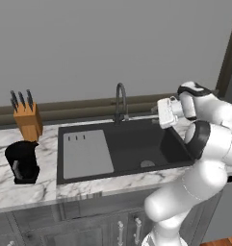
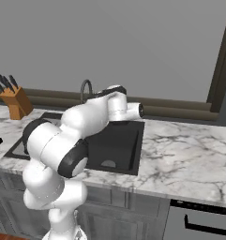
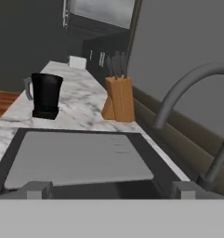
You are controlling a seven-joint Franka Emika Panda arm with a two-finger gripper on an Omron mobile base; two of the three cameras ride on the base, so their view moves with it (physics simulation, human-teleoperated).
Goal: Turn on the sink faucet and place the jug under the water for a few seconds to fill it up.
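Gripper (image 3: 111,189): jaws wide, empty, over the sink's (image 1: 132,144) right part. Sink faucet (image 1: 120,102): rigid gooseneck at the basin's back edge; no water running. Jug (image 1: 22,162): counter's left front, well apart; likely stiff, glossy, slippery; take by the side handle. Knife block (image 1: 27,116): behind the jug, near the wall, possible obstruction.

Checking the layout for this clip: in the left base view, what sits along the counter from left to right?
jug → knife block, slightly right of it and farther back → grey drainboard inside the sink → sink faucet → gripper, open, over the sink's right end.
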